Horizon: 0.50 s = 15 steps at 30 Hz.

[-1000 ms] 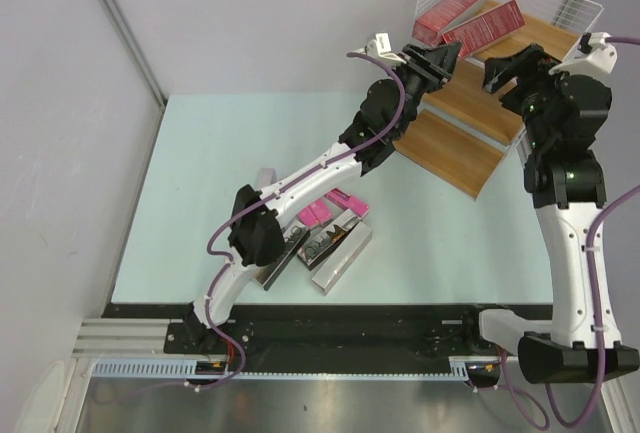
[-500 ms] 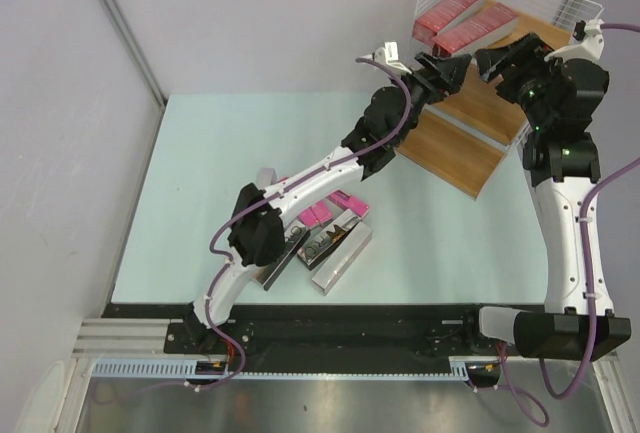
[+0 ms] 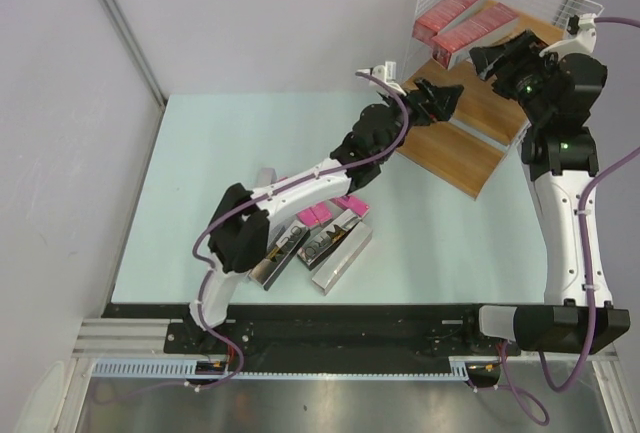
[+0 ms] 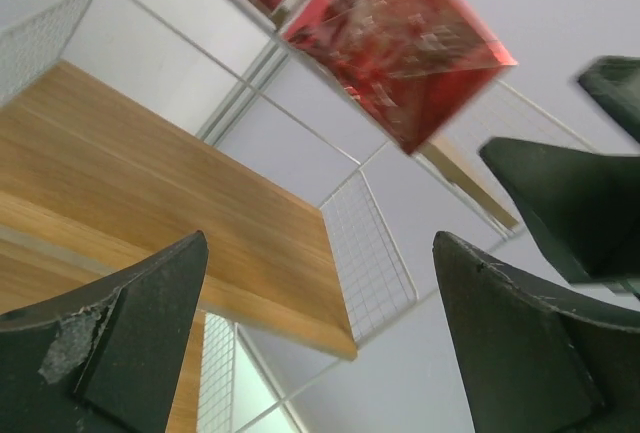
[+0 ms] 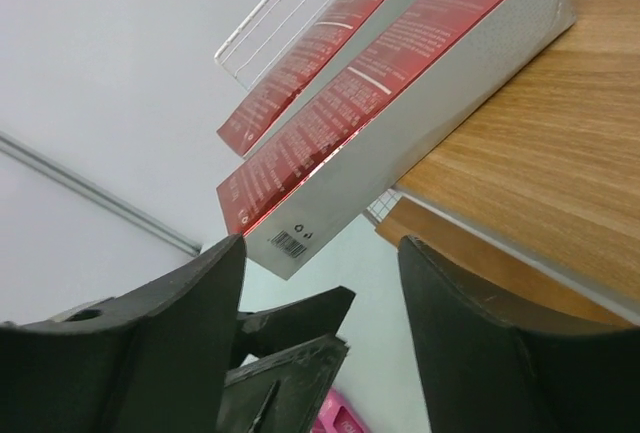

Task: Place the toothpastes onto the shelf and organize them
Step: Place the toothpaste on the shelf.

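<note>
Left wrist: red toothpaste carton point(image 4: 400, 43) lies beyond spread left hand point(image 4: 318, 243); untouched.

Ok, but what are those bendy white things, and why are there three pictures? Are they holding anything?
Those are two robot arms, bolted to the near edge of the table. Each ends in a gripper, a pincer with two black fingers. The big picture comes from a camera above and behind them. The other two come from small cameras on the wrists, so you see each arm's own fingers up close. The left gripper is wide open and empty. The right gripper is open too, with nothing pinched in it. Both are up by the shelf, a white wire rack with wooden boards. Two red toothpaste boxes lie on its top board. On the table, near the left arm, lie pink boxes and silver boxes in a heap.
</note>
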Tool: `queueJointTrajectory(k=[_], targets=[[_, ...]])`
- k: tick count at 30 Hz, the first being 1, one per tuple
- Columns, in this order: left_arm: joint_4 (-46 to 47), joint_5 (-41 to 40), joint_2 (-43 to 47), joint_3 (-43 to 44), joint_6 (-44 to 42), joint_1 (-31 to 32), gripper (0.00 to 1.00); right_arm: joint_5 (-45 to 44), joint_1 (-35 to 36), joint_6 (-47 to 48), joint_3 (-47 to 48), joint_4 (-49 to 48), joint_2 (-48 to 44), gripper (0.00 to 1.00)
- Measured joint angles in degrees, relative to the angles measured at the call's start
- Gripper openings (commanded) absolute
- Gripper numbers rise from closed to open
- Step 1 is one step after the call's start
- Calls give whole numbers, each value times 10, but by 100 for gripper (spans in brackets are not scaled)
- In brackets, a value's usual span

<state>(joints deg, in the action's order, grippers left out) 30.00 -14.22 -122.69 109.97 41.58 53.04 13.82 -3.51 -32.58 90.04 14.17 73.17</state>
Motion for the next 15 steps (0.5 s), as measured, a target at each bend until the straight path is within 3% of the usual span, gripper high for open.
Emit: queueJointTrajectory(k=[4,10,15], targets=[[36,10,72,-99,-30,0,100,6,11,13,0,5,-6,42],[48,9,195,-247,-78,-5,99,3,78,52,6,24,-21,38],[19,9,273,-334,-96,-24,100,13,136,99,66,56,10,39]])
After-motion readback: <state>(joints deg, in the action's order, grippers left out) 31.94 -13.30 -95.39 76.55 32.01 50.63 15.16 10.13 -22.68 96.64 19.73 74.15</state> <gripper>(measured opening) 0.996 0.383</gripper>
